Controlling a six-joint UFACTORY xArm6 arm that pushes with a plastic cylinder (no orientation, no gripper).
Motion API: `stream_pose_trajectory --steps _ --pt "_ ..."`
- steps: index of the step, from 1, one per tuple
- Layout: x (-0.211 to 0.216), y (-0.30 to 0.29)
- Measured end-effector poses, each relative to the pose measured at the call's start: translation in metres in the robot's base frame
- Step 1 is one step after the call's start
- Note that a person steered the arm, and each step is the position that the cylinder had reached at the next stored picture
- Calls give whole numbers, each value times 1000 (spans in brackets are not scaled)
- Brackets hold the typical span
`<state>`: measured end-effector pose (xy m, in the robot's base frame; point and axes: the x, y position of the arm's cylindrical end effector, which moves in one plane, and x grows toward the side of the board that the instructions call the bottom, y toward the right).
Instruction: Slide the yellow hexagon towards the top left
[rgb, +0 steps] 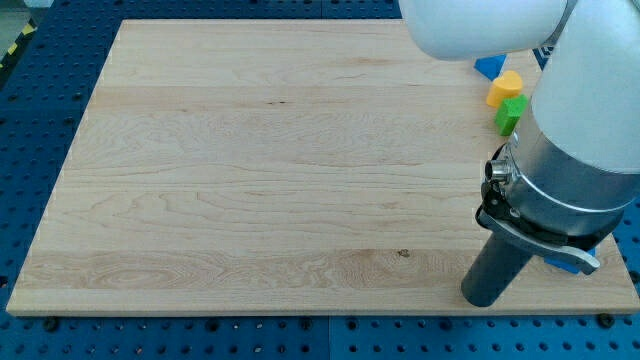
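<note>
The yellow block (505, 88) lies near the board's right edge, towards the view's top; the arm partly crowds it and its exact shape is hard to make out. A blue block (489, 66) lies just above it, partly hidden by the white arm. A green block (510, 115) lies just below it, close to or touching it. My dark rod comes down at the view's lower right, and my tip (487, 301) rests on the board near its bottom edge. The tip is far below the three blocks and touches none of them.
The wooden board (260, 180) lies on a blue perforated table (40, 120). The large white and silver arm body (580, 150) covers the board's right edge. A bit of blue (566, 263) shows under the arm's mount; I cannot tell what it is.
</note>
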<state>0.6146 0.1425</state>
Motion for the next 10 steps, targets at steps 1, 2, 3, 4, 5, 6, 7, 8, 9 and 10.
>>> stream_pose_trajectory --steps 1,2,3,4,5,6,7,8,9,10 --pt "0 0" --pt "0 6" --pt "0 6" --pt "0 6" --pt "0 5" --pt "4 13" --pt "3 76" --pt "2 160" --pt "-10 171" --pt "-72 172"
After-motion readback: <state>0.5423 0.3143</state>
